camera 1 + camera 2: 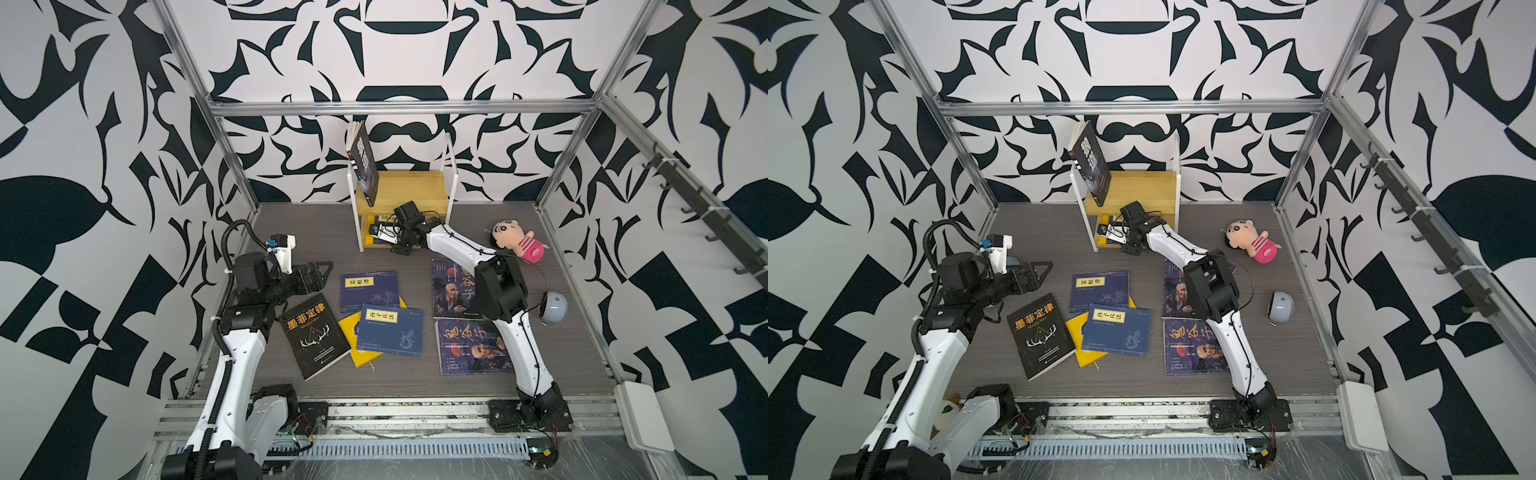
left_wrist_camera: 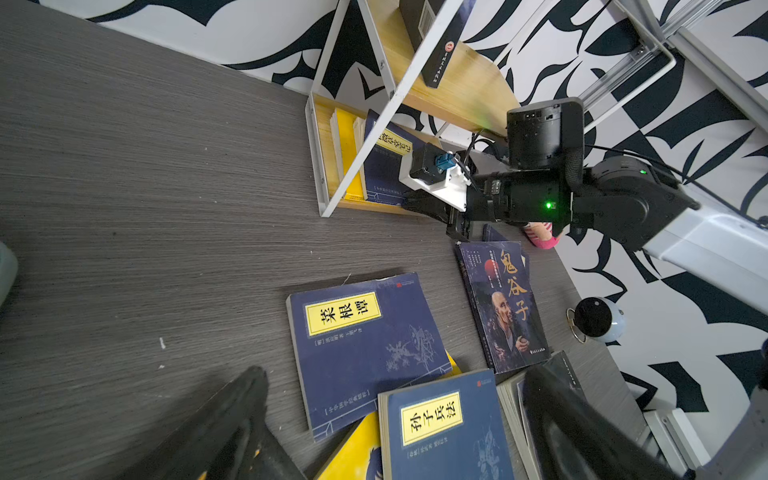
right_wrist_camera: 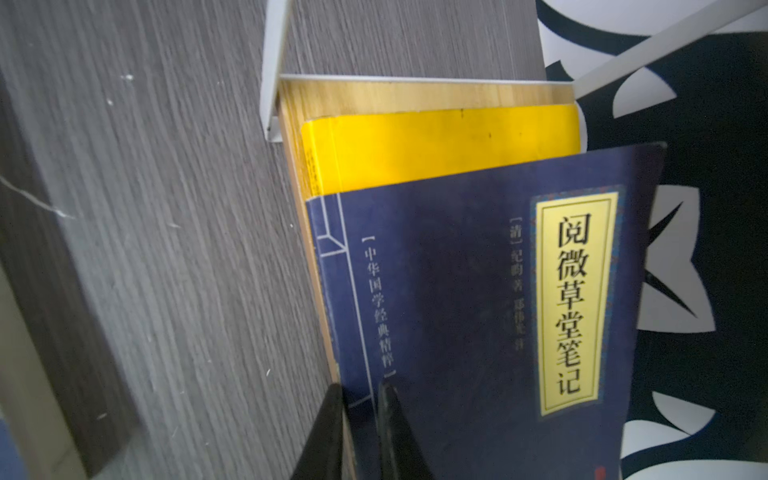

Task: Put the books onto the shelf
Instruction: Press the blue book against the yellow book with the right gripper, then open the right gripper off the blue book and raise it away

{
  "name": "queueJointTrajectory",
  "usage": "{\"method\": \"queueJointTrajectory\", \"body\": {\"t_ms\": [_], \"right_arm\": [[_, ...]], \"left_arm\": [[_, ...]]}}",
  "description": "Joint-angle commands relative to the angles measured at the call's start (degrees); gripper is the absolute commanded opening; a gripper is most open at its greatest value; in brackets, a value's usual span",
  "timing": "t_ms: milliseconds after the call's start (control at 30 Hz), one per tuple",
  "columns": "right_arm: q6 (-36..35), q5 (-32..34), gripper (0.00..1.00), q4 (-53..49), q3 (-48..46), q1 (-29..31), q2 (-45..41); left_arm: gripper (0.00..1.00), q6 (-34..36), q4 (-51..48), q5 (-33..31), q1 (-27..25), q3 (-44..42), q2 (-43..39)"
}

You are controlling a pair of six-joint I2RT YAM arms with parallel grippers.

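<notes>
A: navy book (image 3: 457,311) is pinched at its edge by the right end effector (image 3: 360,390), leaned against the yellow book (image 3: 436,145) on the shelf (image 3: 395,95), lower tier. left end effector (image 1: 324,274): spread wide, empty.
B: could get tipped out if released while tilted.

— What do the arms look like from your end?
— On my screens the left arm (image 1: 243,349) and the right arm (image 1: 525,353) both have glossy white shells, black joints and black bases. A ribbed black hose (image 1: 227,249) runs up the left one.
— And the wrists?
— I see a white camera bracket (image 1: 284,253) with a blue plug, a green light (image 2: 548,205) on the right one, black pointed fingers (image 2: 237,424).
</notes>
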Motion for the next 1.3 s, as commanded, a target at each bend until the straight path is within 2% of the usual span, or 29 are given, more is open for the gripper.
{"method": "queueJointTrajectory", "body": {"t_ms": [0, 200, 367, 533, 700, 1267], "right_arm": [[0.1, -0.6, 0.14, -1.1, 0.6, 0.3, -1.7], [-0.8, 0.1, 0.1, -0.2, -1.1, 0.1, -4.5], [-1.0, 0.5, 0.12, 0.2, -1.6, 0.1, -4.5], [-2.3, 1.6, 0.26, 0.0, -2.7, 0.1, -5.3], [-4.3, 3.5, 0.34, 1.8, -6.2, -0.4, -8.0], [-3.5, 5.7, 0.24, 2.4, -4.7, -1.7, -5.7]], "left_arm": [[0.99, 0.6, 0.5, 0.4, 0.1, 0.3, -0.4], [0.99, 0.5, 0.5, 0.5, 0.0, 0.3, -0.3], [0.99, 0.5, 0.6, 0.5, -0.1, 0.2, -0.5], [0.99, 0.5, 0.5, 0.5, -0.2, 0.2, -0.6], [1.0, 0.4, 0.6, 0.6, -0.1, 0.2, -0.4], [1.0, 0.2, 0.9, 0.9, -0.1, -0.1, -0.5]]}}
